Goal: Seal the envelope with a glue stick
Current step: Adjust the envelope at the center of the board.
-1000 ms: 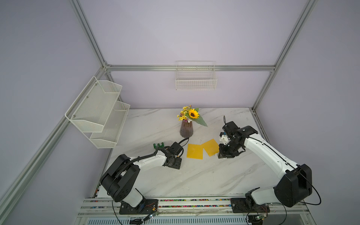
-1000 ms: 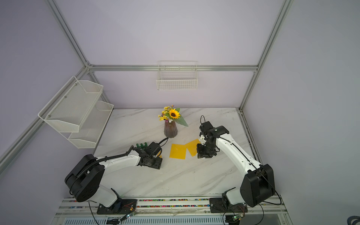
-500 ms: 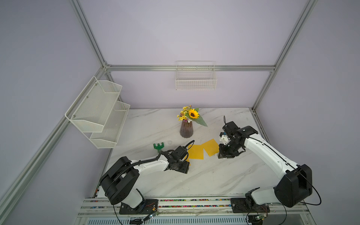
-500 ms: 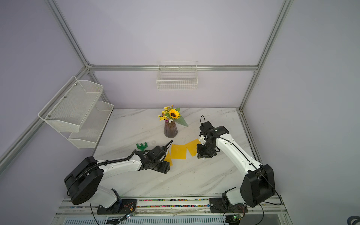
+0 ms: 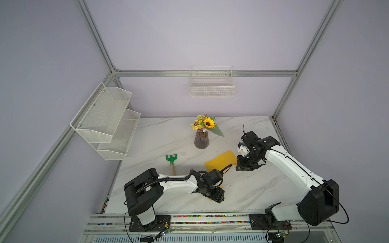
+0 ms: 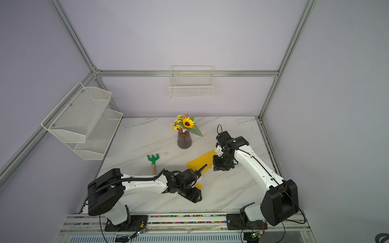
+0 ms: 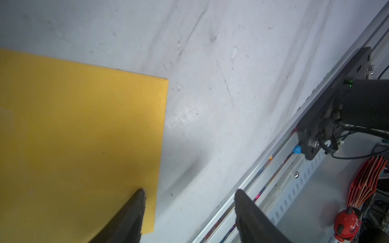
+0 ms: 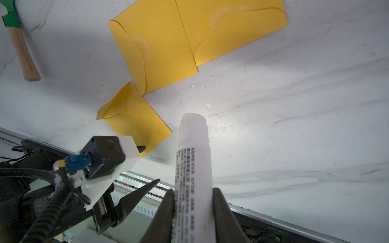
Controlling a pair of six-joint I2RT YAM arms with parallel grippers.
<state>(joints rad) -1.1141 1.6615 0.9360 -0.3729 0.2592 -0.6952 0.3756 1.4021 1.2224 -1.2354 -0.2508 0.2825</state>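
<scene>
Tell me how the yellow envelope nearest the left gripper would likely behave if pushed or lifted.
The envelope looks thin and flat, so probably light and floppy if lifted by an edge. On the smooth marble table it would likely slide when pushed. Its partly lifted flap suggests it bends easily.

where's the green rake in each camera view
In a top view: green rake lies left of the yellow envelopes.
In a top view: same place.
Left wrist: not in it.
Right wrist: cut off at the frame edge.
Shared landmark: the yellow envelopes.
</scene>
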